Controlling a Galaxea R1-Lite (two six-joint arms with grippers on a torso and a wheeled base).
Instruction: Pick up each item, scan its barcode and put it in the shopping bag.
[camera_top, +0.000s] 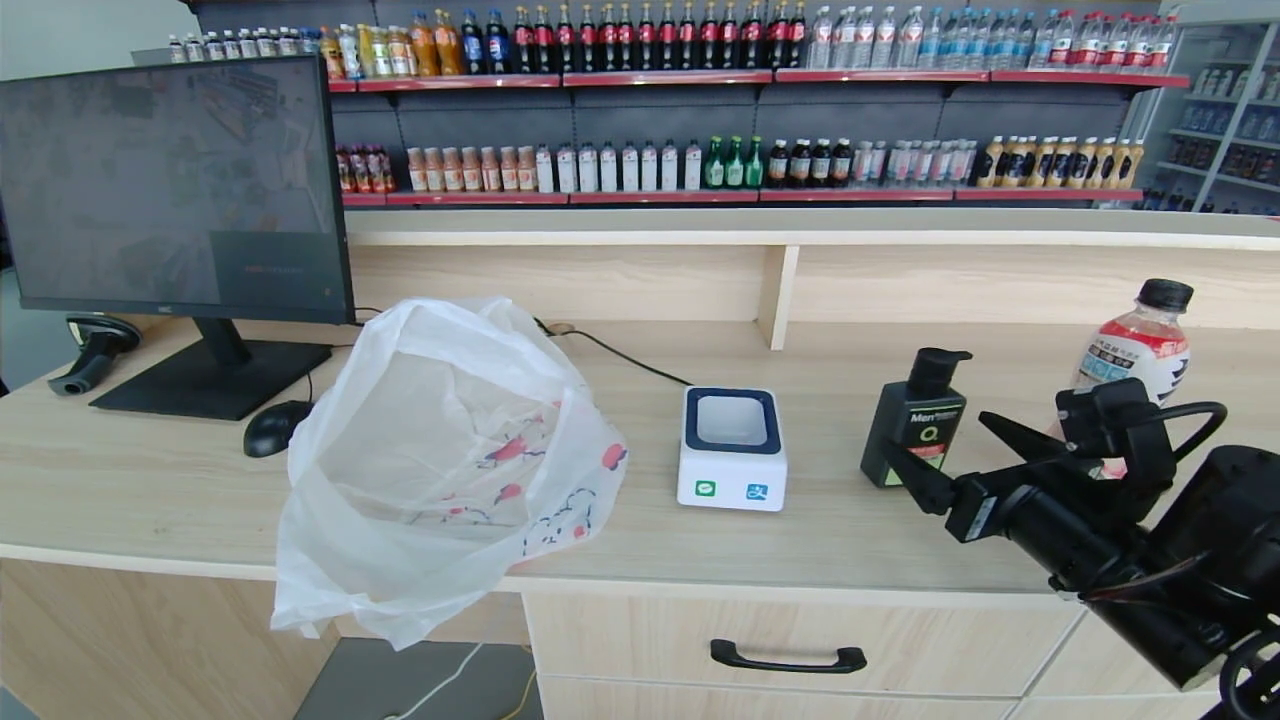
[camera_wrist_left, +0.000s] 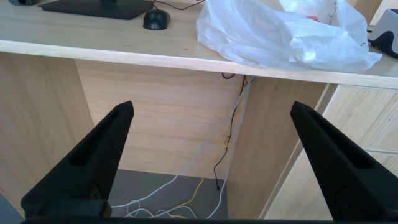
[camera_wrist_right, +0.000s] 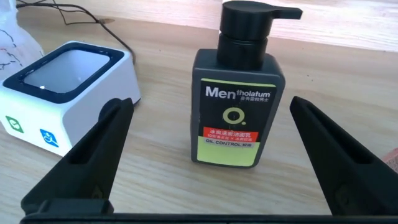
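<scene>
Head view, surface: a pale wooden counter (camera_top: 850, 540) with a raised back ledge; a drawer handle (camera_top: 788, 658) sits below its front edge.
Room: shop shelves of bottled drinks (camera_top: 660, 80) behind the counter.
Shopping bag: the white plastic shopping bag (camera_top: 440, 470) slumps open at the counter's left, spilling over the front edge.
Scanner: a white barcode scanner box (camera_top: 732, 448) sits mid-counter, near the bag, with a bare strip of wood between them.
Items: a dark pump bottle (camera_top: 915, 420) stands upright right of the scanner box; a black-capped drink bottle (camera_top: 1140, 345) stands farther right and back.
Right gripper (camera_top: 935, 436): fingers spread wide, empty, low over the counter, with the pump bottle just ahead between them.
Left gripper (camera_wrist_left: 212, 107): fingers spread, empty, below the counter's front edge, facing loose cables (camera_wrist_left: 224, 155).
Clutter: a monitor (camera_top: 170, 180), mouse (camera_top: 272, 428) and handheld scanner (camera_top: 95, 352) crowd the left end.
</scene>
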